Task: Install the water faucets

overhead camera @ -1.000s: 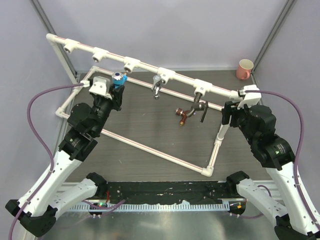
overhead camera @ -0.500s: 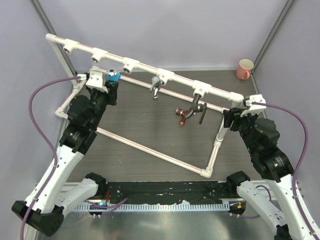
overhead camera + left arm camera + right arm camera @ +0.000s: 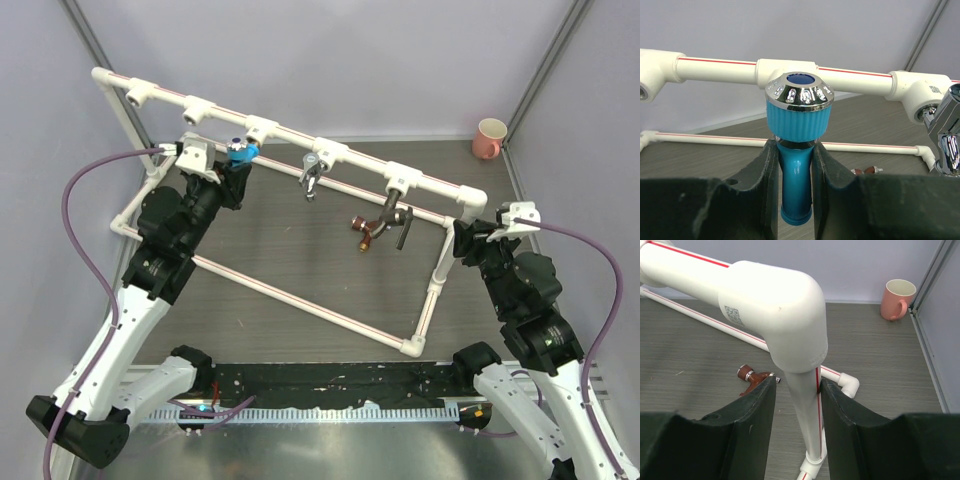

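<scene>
My left gripper is shut on the spout of the blue-handled water faucet, holding it upright just in front of a white tee socket. A silver faucet and a dark grey lever faucet hang from the upper pipe rail. A copper faucet lies on the table. My right gripper straddles the frame's upright post under the corner elbow. Its right finger touches the post and a narrow gap shows on the left.
The white pipe frame's low rails cross the dark table between the arms. A pink mug stands at the back right corner. Grey walls close in on both sides and behind.
The left gripper carried the blue faucet closer to the tee. The right gripper turned in place, and its jaws narrowed around the post.
</scene>
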